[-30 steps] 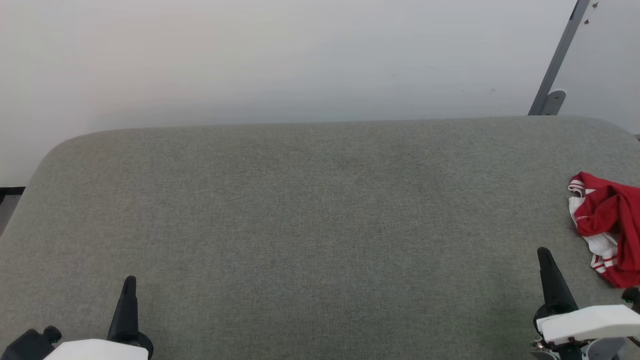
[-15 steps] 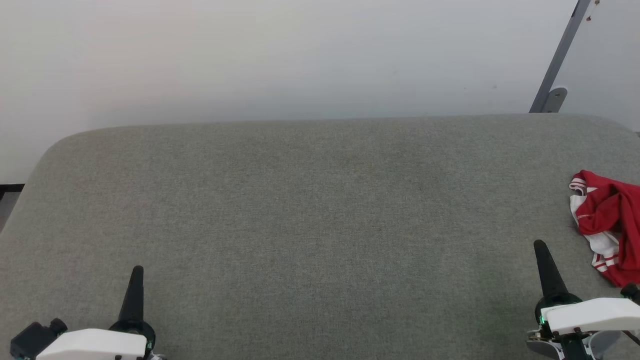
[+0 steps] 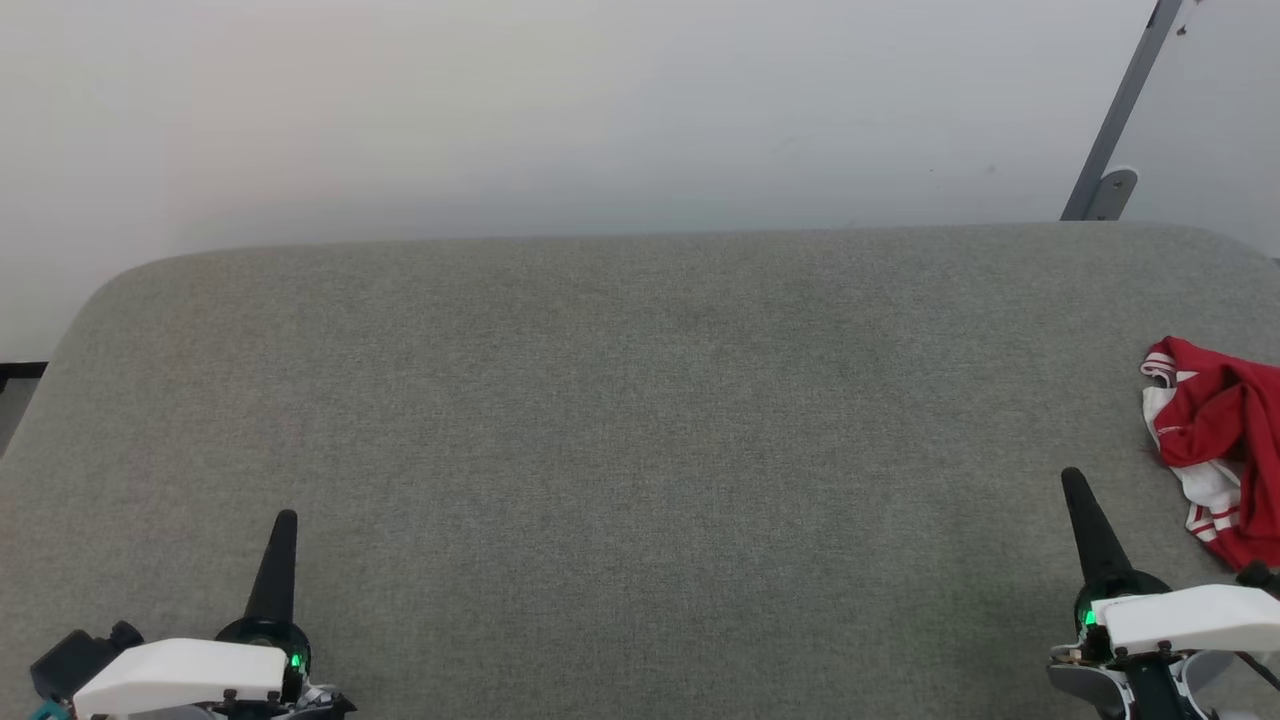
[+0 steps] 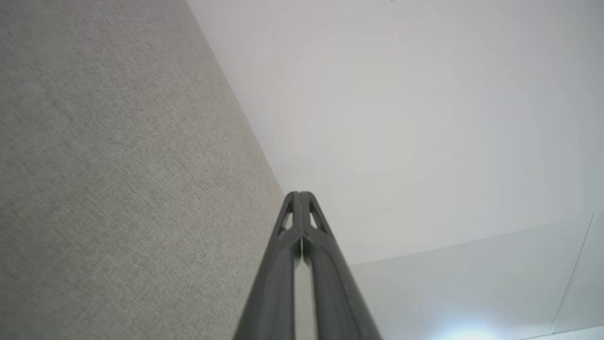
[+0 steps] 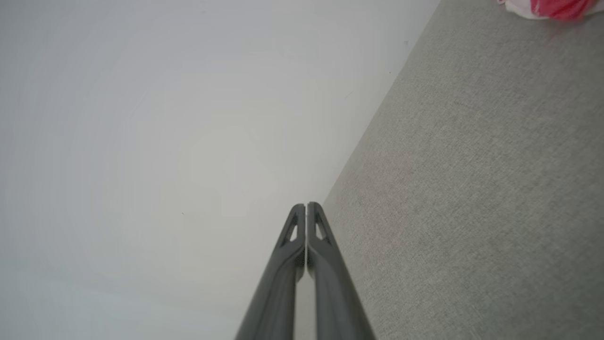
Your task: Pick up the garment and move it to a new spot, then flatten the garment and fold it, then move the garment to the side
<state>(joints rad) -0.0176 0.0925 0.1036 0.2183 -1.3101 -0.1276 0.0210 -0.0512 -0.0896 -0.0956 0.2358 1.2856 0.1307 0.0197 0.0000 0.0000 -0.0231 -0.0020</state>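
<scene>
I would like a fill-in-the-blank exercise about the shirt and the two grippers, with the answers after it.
1. The garment lies crumpled near the ____ edge of the grey padded surface, by the robot's own sides.
2. It is mostly ____, with white parts and striped trim.
3. The left gripper and the right gripper are both ____ and hold nothing.
4. The gripper nearer the garment is the ____ one.
Missing words: right; red; shut; right.

We find the garment (image 3: 1222, 440) on the padded surface's (image 3: 640, 420) right edge, our right gripper (image 3: 1073, 480) near it, our left gripper (image 3: 286, 522) far left.
</scene>
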